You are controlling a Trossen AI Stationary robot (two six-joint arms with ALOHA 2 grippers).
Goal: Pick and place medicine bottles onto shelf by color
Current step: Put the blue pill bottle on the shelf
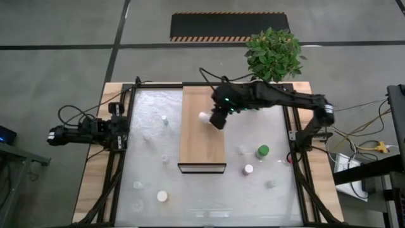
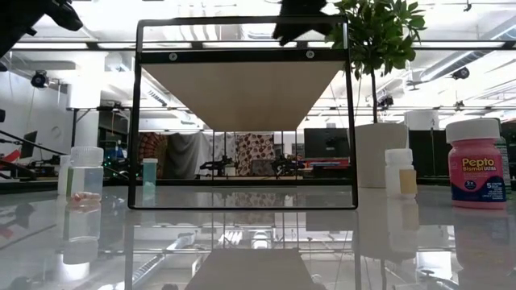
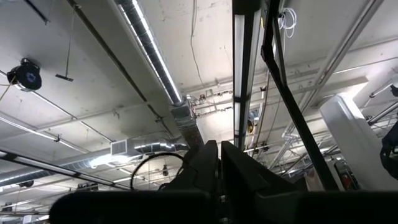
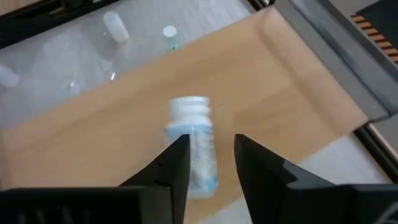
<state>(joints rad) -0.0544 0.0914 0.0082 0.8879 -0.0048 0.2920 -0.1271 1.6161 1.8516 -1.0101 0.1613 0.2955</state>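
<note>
The shelf (image 1: 202, 130) is a light-wood plank raised on a dark frame (image 2: 246, 121) in mid-table. My right gripper (image 4: 211, 155) hovers open over its far part, fingers slanting down. A translucent, white-capped medicine bottle (image 4: 191, 143) sits on the shelf just beyond the fingertips (image 1: 204, 116). One finger (image 4: 173, 163) overlaps it and wood shows between it and the other finger. It lies on its side. More bottles stand on the table: green-topped (image 1: 262, 151), white-capped (image 1: 249, 169), pink (image 2: 476, 165). My left gripper (image 3: 219, 168) is shut, parked at the left edge, pointing upward.
A potted plant (image 1: 273, 54) stands at the far right, its white pot (image 2: 380, 153) behind the shelf frame. Small bottles dot the glossy table left of the shelf (image 1: 164, 119), (image 1: 162, 196), (image 2: 85, 173). Dark rails (image 1: 120, 164) run along the left and right sides of the table.
</note>
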